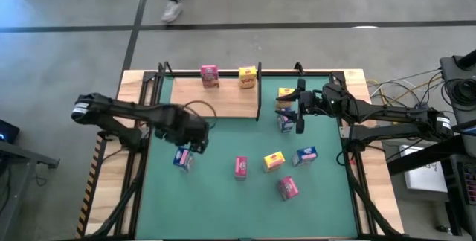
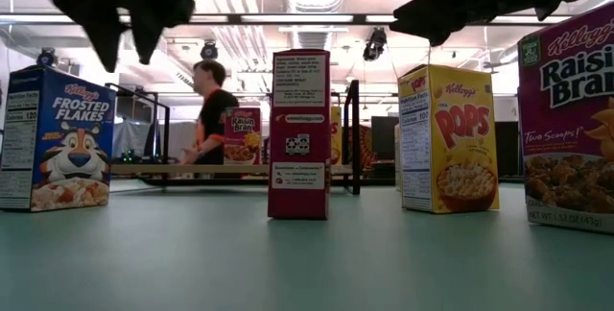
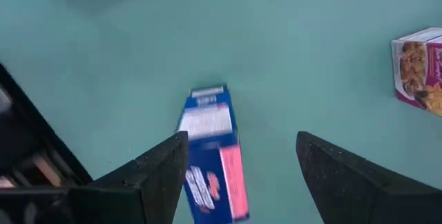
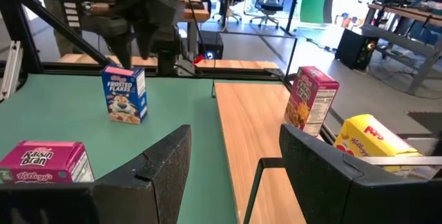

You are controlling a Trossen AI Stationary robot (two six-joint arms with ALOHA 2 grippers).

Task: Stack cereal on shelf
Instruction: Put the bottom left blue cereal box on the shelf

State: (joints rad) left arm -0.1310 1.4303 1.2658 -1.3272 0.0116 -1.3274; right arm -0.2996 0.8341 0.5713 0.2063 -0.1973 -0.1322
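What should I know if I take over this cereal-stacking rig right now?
Left hand: open, over a blue box at the mat's left side, not gripping it.
Right hand: open and empty, by the right end of the shelf.
Done: one pink box and one yellow box stand on the shelf.
Left: seven boxes are on the green mat, two of them just past the shelf's right end.

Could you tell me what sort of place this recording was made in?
Probably a robotics lab or open workshop. Desks and office chairs stand beyond the table, cables trail over the concrete floor beside it, and a person walks past behind the shelf with the cereal.
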